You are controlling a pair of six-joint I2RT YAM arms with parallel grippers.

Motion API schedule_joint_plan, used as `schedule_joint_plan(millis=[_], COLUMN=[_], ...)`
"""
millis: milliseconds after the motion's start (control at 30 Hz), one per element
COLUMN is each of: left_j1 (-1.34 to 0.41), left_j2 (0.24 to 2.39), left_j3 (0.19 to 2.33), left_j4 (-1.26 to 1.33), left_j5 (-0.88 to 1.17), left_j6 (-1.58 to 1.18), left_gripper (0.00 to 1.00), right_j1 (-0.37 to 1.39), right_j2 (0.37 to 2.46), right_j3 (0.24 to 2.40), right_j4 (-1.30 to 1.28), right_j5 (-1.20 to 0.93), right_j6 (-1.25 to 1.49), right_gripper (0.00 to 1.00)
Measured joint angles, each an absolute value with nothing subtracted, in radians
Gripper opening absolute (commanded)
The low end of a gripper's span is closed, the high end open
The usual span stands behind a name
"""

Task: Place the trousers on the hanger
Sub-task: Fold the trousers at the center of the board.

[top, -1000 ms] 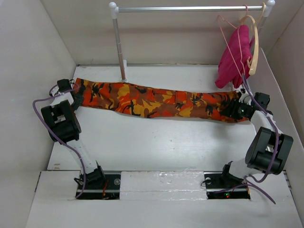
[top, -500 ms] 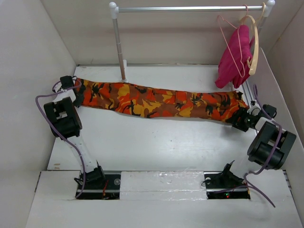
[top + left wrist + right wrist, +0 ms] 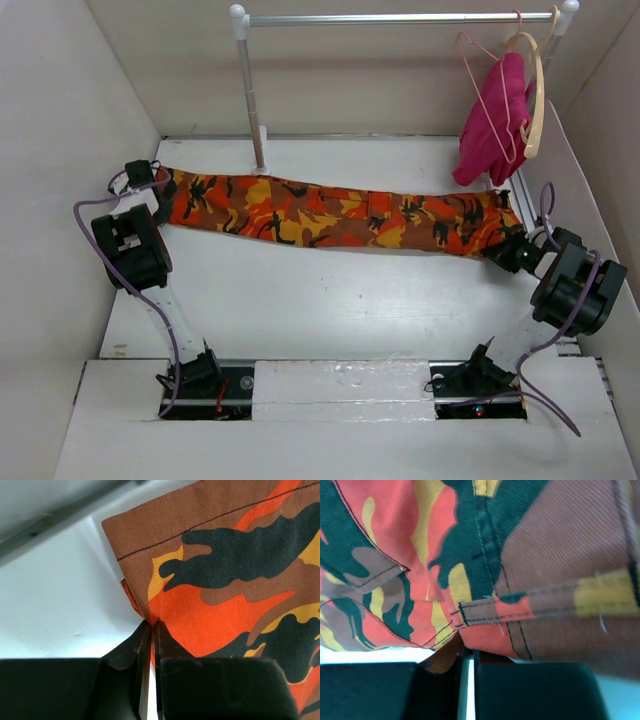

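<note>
The camouflage trousers (image 3: 330, 215) lie stretched flat across the table from left to right. At their left end my left gripper (image 3: 163, 200) is shut on the hem corner. In the left wrist view its jaws (image 3: 151, 626) pinch the orange cloth (image 3: 240, 580) between them. My right gripper (image 3: 507, 250) is at the waist end. In the right wrist view it (image 3: 469, 652) is shut on the edge of the cloth (image 3: 470, 555) below a belt loop. The thin pink wire hanger (image 3: 463, 40) hangs on the rail at the back right, away from both grippers.
A metal rail (image 3: 400, 18) on a post (image 3: 250, 90) spans the back. A pale wooden hanger (image 3: 538, 90) and a magenta cloth (image 3: 495, 120) hang beside the wire hanger. White walls close in on both sides, near each arm.
Both grippers have closed on the ends of the trousers. The right arm has swung out toward the right wall, and the cloth still lies much as before between the two grips.
</note>
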State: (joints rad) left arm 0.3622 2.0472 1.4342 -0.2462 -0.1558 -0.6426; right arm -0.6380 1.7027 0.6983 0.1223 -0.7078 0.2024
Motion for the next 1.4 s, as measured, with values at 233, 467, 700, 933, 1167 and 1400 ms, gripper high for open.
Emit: schedule_joint_plan(millis=[233, 467, 700, 933, 1167, 1400], left_j1=[0.390, 0.391, 0.414, 0.421, 0.405, 0.113], left_j2=[1.956, 1.845, 1.629, 1.535, 1.477, 1.392], left_j3=[1.316, 1.207, 1.045, 1.057, 1.161, 1.228], left_j4=[-0.275, -0.382, -0.487, -0.628, -0.680, -0.612], left_j5=[-0.231, -0.345, -0.518, -0.611, -0.501, -0.402], left_j6=[-0.630, -0.620, -0.619, -0.664, -0.727, -0.741], left_gripper=[0.00, 0.00, 0.00, 0.36, 0.73, 0.67], right_j1=[-0.703, -0.769, -0.823, -0.833, -0.814, -0.764], right_j2=[1.589, 1.367, 1.161, 1.124, 1.198, 1.206], right_j3=[0.642, 0.598, 0.533, 0.535, 0.554, 0.648], right_j4=[-0.015, -0.231, -0.422, -0.550, -0.550, -0.600], right_j5=[-0.704, -0.670, -0.672, -0.657, -0.680, -0.687], right_j6=[0.153, 0.054, -0.028, -0.080, -0.090, -0.104], right_gripper=[0.00, 0.00, 0.00, 0.01, 0.69, 0.70])
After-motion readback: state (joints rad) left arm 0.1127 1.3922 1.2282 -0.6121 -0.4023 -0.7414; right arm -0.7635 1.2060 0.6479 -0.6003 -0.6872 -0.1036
